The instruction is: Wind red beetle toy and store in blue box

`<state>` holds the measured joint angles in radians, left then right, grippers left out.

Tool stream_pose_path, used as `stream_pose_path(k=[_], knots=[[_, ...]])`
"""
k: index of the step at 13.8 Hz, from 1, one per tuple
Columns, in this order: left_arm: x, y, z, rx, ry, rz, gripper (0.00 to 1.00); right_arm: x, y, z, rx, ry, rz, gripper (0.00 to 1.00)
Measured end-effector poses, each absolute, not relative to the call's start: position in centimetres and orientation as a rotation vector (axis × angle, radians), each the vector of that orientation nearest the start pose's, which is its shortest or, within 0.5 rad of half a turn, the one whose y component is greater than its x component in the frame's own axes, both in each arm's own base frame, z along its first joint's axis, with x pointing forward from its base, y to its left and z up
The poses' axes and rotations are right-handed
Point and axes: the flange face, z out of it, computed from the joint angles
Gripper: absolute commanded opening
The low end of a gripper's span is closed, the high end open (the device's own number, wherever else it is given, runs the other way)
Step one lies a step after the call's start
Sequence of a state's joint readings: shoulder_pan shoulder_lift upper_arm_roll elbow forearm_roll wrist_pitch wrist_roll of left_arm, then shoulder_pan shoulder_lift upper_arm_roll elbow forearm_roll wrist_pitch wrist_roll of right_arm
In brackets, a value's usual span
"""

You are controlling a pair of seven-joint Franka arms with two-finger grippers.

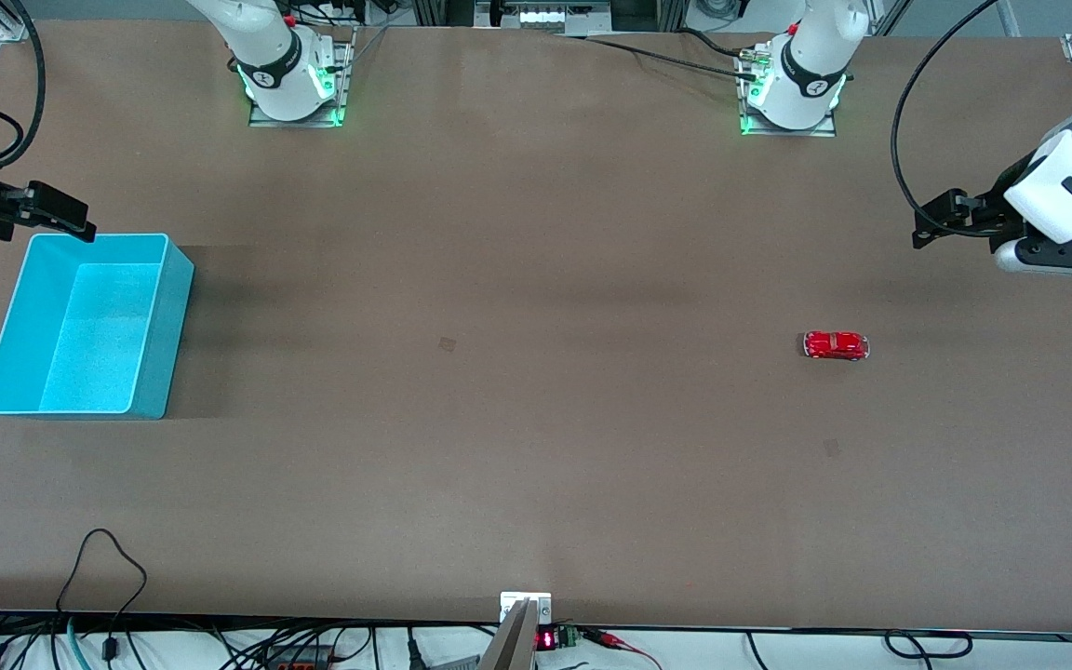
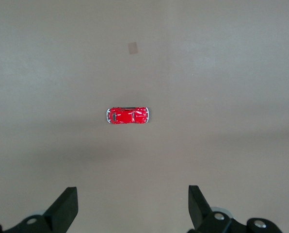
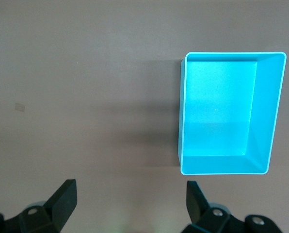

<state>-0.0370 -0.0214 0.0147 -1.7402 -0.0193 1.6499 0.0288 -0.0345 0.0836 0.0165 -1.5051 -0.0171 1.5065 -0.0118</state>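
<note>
Bench (image 1: 536, 465) first: a broad brown surface carries only two task things, set well apart at its two ends. Toward the right arm's end stands the blue box (image 1: 89, 326), upright, open at the top and with nothing visible inside it. Beside it, over the bench's edge, hangs the right hand (image 1: 47, 212), its fingers spread wide and holding nothing; its own wrist view looks down on the box with the two dark fingertips (image 3: 62, 196) apart. Over the bench at the left arm's end hangs the left hand (image 1: 941, 216), likewise spread wide and empty. Smallest is the red beetle toy (image 1: 836, 345), which sits on its wheels on the bare bench toward the left arm's end, nearer to the front camera than the left hand, and shows in the left wrist view (image 2: 127, 115) well clear of that hand's fingertips (image 2: 66, 204). Judging by this, the task has not begun: the toy is neither gripped nor wound, and the box waits unfilled, so picking up, winding and storing all remain. Room for moving looks generous; nothing lies between toy and box except two faint marks on the surface. The box sits close to the bench's end edge, so a drop there probably wants some care near its rim.
</note>
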Motion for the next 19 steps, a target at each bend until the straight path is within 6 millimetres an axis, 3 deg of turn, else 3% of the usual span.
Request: stream_pose_path(k=[11,16,19], knots=[[54.4,-1.5,55.5,-3.155,0.106,0.192,1.00,57.3,-1.4,60.2,-3.153,0.014,0.131,1.00],[54.7,-1.6,52.2,-3.141,0.290,0.380,1.00,57.4,-1.5,59.9,-3.153,0.018,0.140,1.00],[55.9,-1.6,49.1,-3.124,0.540,0.436,1.00,57.6,-1.6,59.5,-3.152,0.019,0.150,1.00]])
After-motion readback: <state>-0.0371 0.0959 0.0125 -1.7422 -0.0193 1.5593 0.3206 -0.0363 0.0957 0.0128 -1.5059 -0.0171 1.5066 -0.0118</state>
